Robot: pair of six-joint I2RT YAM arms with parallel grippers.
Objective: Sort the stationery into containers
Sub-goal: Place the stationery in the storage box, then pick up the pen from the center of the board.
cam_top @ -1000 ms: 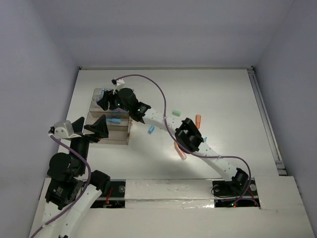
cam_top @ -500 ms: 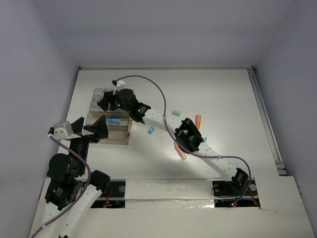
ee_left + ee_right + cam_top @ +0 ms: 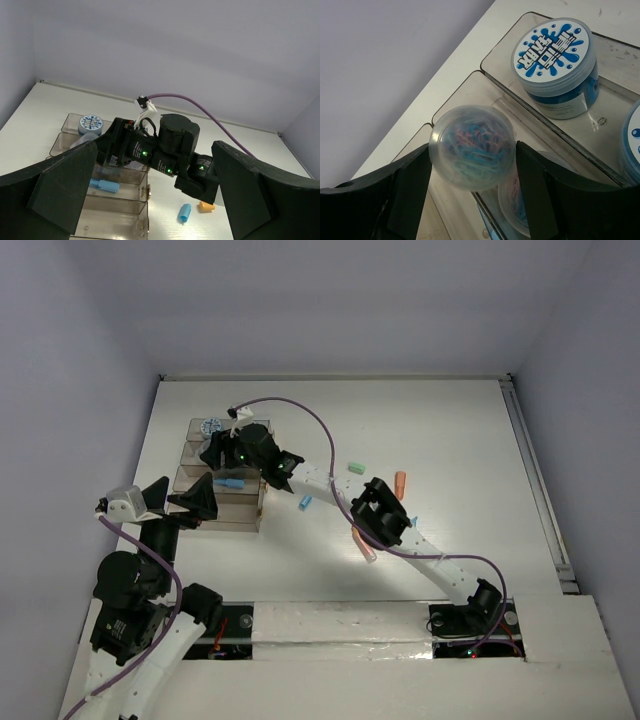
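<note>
The right gripper (image 3: 472,167) seems clenched on a clear jar (image 3: 472,145) of paper clips (fingers flank both sides, though contact is hard to judge), held over the trays (image 3: 235,517) by the table's (image 3: 450,430) left edge. The left gripper (image 3: 180,496) gapes, grasping nothing, at their near-left corner. Pens (image 3: 363,543) lie mid-table.

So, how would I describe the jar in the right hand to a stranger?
Find the stepped brown-tinted trays on the left of the table. Above them, the right hand grips a clear jar of coloured paper clips; its neighbour wears a blue splash label.
</note>
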